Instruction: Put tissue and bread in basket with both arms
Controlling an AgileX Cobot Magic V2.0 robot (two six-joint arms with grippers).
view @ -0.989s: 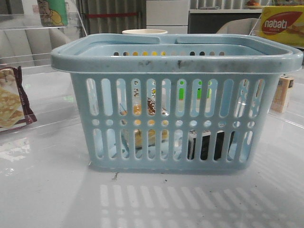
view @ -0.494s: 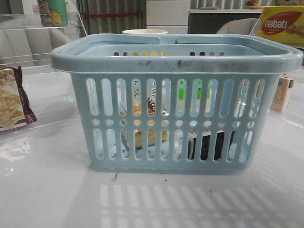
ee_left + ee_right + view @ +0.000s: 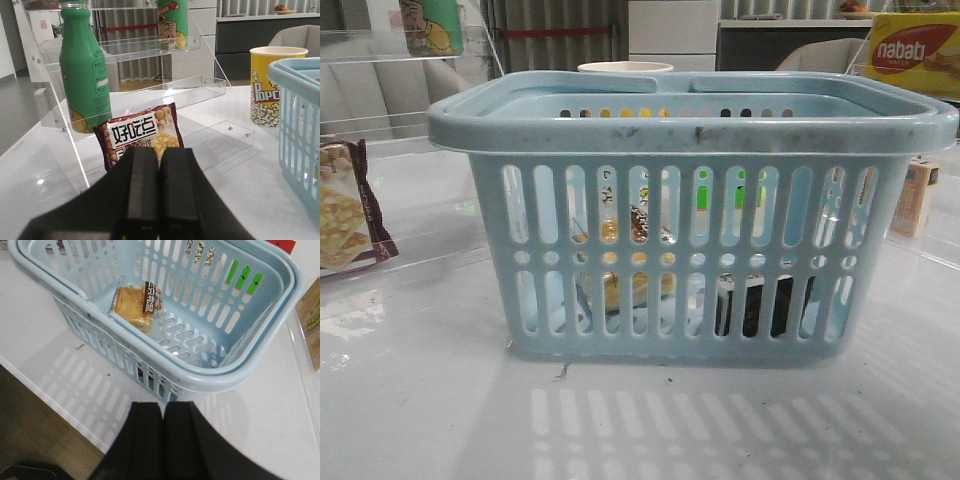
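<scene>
The light-blue basket (image 3: 690, 215) stands in the middle of the table. Through its front slots I see the bread (image 3: 625, 290) lying on the basket floor at the left and the black tissue pack (image 3: 760, 305) on the floor at the right. In the right wrist view the bread (image 3: 136, 302) lies inside the basket (image 3: 240, 372), and the near wall hides the tissue. My right gripper (image 3: 162, 406) is shut and empty, outside the basket's near wall. My left gripper (image 3: 159, 150) is shut and empty, away from the basket (image 3: 300, 115), pointing at a cracker packet. Neither gripper shows in the front view.
A maroon-edged cracker packet (image 3: 140, 134) leans on a clear acrylic shelf (image 3: 150, 95) with a green bottle (image 3: 85, 75). A popcorn cup (image 3: 272, 85) stands behind the basket. A tan carton (image 3: 918, 197) and a yellow nabati box (image 3: 913, 52) are at the right. The table's edge (image 3: 55, 405) is near the right gripper.
</scene>
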